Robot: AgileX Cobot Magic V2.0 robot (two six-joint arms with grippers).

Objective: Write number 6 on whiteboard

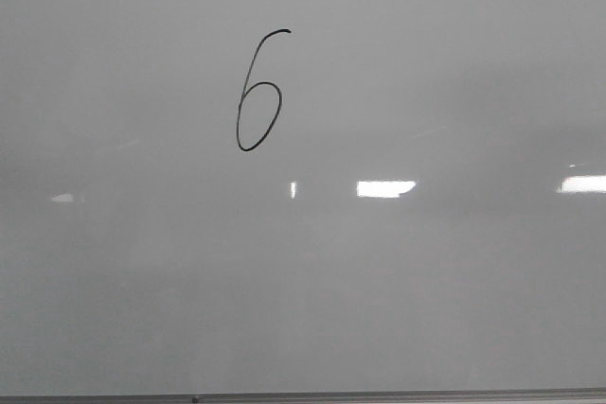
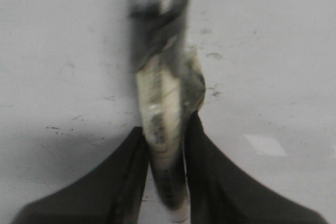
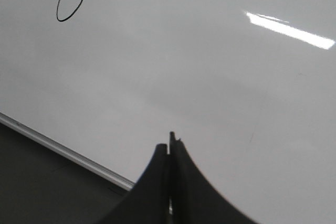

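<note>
The number 6 (image 1: 258, 92) is drawn in thin black line on the upper middle of the whiteboard (image 1: 426, 281), which fills the front view. Neither gripper shows in the front view. In the left wrist view my left gripper (image 2: 165, 123) is opening around a blurred, pale, ink-stained marker (image 2: 160, 98) with a dark far end, over a pale surface with small dark specks. In the right wrist view my right gripper (image 3: 169, 148) is shut and empty over the whiteboard (image 3: 220, 77), near its lower edge. The loop of the 6 (image 3: 70, 1) shows well away from the fingers.
A thin frame strip (image 1: 379, 395) runs along the board's lower edge; it also shows in the right wrist view (image 3: 68, 153) with a dark area beyond it. Bright light reflections (image 1: 385, 188) lie on the board below the numeral.
</note>
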